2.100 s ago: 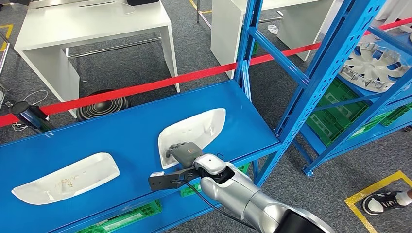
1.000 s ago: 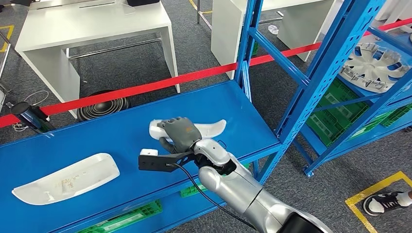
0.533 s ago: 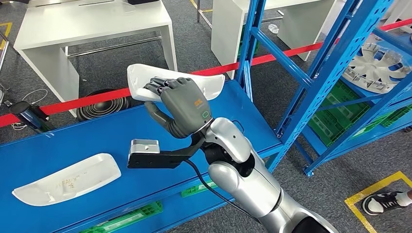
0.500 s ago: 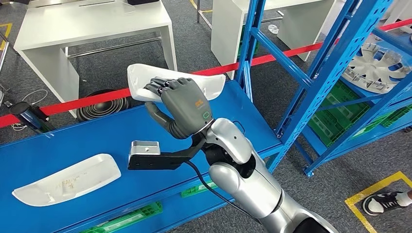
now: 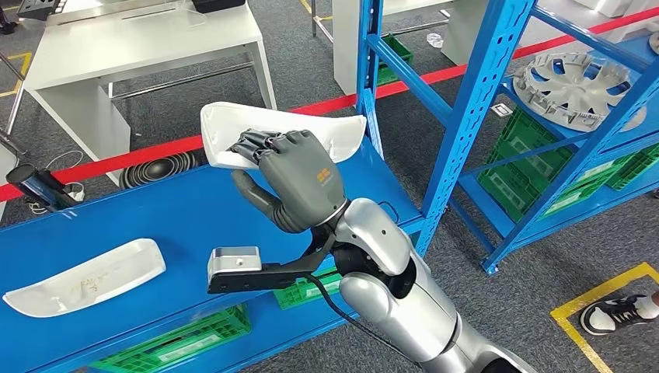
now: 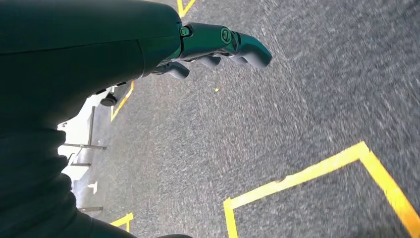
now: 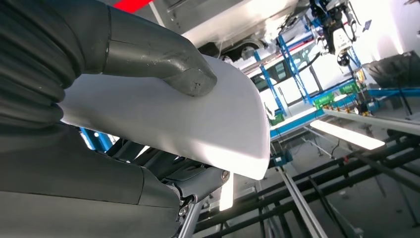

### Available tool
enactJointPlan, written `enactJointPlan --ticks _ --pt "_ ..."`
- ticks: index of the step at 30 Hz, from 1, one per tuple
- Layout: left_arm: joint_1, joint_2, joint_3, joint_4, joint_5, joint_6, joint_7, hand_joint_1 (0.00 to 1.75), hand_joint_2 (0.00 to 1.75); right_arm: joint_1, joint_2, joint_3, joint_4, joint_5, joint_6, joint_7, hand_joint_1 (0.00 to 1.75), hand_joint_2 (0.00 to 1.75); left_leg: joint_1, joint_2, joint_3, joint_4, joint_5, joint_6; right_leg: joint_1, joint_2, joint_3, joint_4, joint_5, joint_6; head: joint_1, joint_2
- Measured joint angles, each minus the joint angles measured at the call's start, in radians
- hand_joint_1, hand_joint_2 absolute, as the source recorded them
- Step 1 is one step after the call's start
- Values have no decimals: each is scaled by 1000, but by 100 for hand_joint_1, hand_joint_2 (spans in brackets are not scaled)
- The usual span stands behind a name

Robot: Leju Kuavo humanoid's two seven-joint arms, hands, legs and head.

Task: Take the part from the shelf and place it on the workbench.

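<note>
Watch blue steel shelf (image 5: 194, 225): upright post (image 5: 367, 70) just right of carried part; swing could clip it.
White desk (image 5: 148, 39) far left, flat, matte: drop target.
White mirror cover (image 5: 330, 134), smooth glossy curved shell, lifted above shelf, clamped in right hand (image 5: 299, 183); slick plastic may slip.
Second cover (image 5: 81, 278) near left on shelf.
Left hand (image 6: 223, 47) holds nothing, fingers loosely apart.

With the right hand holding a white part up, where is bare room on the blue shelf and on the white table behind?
Blue shelf: a bare stretch between the second white part lying at its left end and the right hand gripping the lifted white part. White table: mostly bare top; dark items sit along its far edge.
</note>
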Motion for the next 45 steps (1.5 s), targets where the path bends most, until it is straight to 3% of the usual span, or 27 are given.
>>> enactJointPlan --ticks 1,2,3,4,6,8,11,12,14,16,17,18,20,22,24,26,28,31,32,34,36,38,39,41,42,43,45 --pt "0 0 0 0 -3 -2 -2 0 175 7 0 0 -3 5 -1 -1 175 175 -1 0 -13 60 -31 0 3 -1 -11 1 7 -2 0 0" --pt "0 1 0 0 -5 -2 -5 0 175 14 0 0 -5 9 0 -1 175 175 -2 0 -13 94 -44 2 7 -1 -21 2 15 -3 0 0" --pt "0 2 0 0 -5 -2 -7 0 175 19 0 0 -8 12 0 -2 175 175 -4 0 5 93 -38 5 10 -2 -31 3 21 -3 0 0" --pt "-1 3 0 -1 -5 -2 -10 0 175 22 0 0 -10 14 1 -3 175 175 -7 0 42 51 -19 11 13 -2 -39 4 28 -3 0 0" --pt "-3 5 0 -3 -4 0 -16 0 175 23 0 0 -14 12 3 -10 175 175 -15 0 145 -91 13 27 17 -2 -51 5 41 1 1 0" --pt "-5 6 1 -4 -4 1 -21 0 175 21 1 0 -16 -1 3 -20 175 175 -25 -1 199 -178 24 38 17 -3 -55 4 53 11 0 0" --pt "-4 6 1 -5 4 5 -17 0 175 13 1 1 -16 -23 4 -32 175 175 -26 1 189 -196 41 53 16 -4 -60 1 64 30 -1 0" --pt "-3 6 2 -5 9 8 -14 0 175 10 1 1 -15 -27 4 -33 175 175 -23 3 183 -199 51 60 16 -4 -67 12 49 36 1 0" --pt "-2 8 7 -6 16 13 -10 0 175 1 1 3 -12 -34 4 -35 175 175 -19 7 166 -202 73 71 13 -4 -98 91 -29 45 3 0" --pt "3 10 13 -6 22 17 -9 0 175 -7 0 5 -6 -40 3 -34 175 175 -19 9 137 -198 93 74 9 -5 -135 220 -111 53 4 0" --pt "5 11 15 -6 26 17 -9 0 175 -8 0 5 -3 -43 3 -32 175 175 -19 10 122 -195 102 73 7 -5 -141 265 -125 56 4 0" --pt "8 12 18 -6 29 17 -9 0 175 -8 -1 6 0 -45 2 -30 175 175 -19 11 107 -191 110 71 6 -5 -131 278 -118 58 4 0" --pt "13 12 23 -6 31 18 -8 0 175 -11 -1 8 4 -48 0 -23 175 175 -18 11 79 -181 125 66 4 -5 -53 193 -71 57 4 0" --pt "16 12 25 -6 23 17 -2 0 175 -17 -2 9 5 -48 -3 -14 175 175 -20 11 59 -172 139 56 7 -5 38 59 -58 48 3 0" --pt "17 11 25 -5 16 15 2 0 175 -22 -6 10 6 -47 -5 -7 175 175 -20 10 52 -169 152 44 12 -4 65 0 -66 35 5 0" --pt "16 7 25 -5 14 14 0 0 175 -23 -13 11 7 -46 -6 -2 175 175 -17 8 50 -173 164 29 13 -4 53 -5 -48 19 9 0" --pt "15 2 25 -4 14 11 -7 0 175 -23 -18 12 9 -46 -5 1 175 175 -15 7 33 -148 123 19 10 -7 36 -11 -24 3 9 0" --pt "11 -10 25 -3 13 6 -20 0 175 -18 -24 13 13 -45 1 0 175 175 -13 6 -8 17 -19 11 9 -7 -5 -12 13 -7 7 0" --pt "10 -13 25 -2 9 5 -22 0 175 -15 -26 14 15 -45 3 1 175 175 -13 6 -12 73 -40 9 10 -7 -20 -11 26 -6 7 0" --pt "9 -18 24 -1 -10 0 -19 0 175 -10 -31 17 18 -45 9 7 175 175 -13 5 19 97 -16 10 10 -7 -52 -7 50 -2 7 0" --pt "8 -20 21 -1 -37 -7 -7 0 175 -8 -34 20 18 -46 18 17 175 175 -13 5 114 -12 20 15 10 -7 -79 -2 70 5 7 0" --pt "8 -19 17 -2 -52 -6 1 0 175 -9 -34 24 18 -47 26 25 175 175 -17 2 203 -143 9 24 11 -8 -94 2 88 16 9 0" --pt "8 -19 15 -2 -48 -1 0 0 175 -9 -34 26 18 -48 28 26 175 175 -21 1 221 -178 -2 30 12 -8 -96 1 98 22 8 0" --pt "11 -19 15 -2 -24 11 -10 0 175 -8 -36 31 18 -48 29 27 175 175 -22 2 214 -189 9 45 11 -9 -97 -7 118 35 6 0" --pt "13 -18 17 -2 -9 16 -16 0 175 -7 -39 33 17 -48 30 26 175 175 -21 4 208 -190 21 54 10 -8 -102 -5 113 42 5 0" --pt "16 -17 18 -2 4 21 -23 0 175 -4 -43 34 17 -48 30 24 175 175 -19 8 199 -193 34 63 9 -7 -112 12 88 48 6 0" --pt "24 -14 24 -3 20 27 -23 0 175 2 -52 38 16 -46 32 18 175 175 -18 12 172 -195 63 74 7 -6 -142 106 -11 57 9 0"
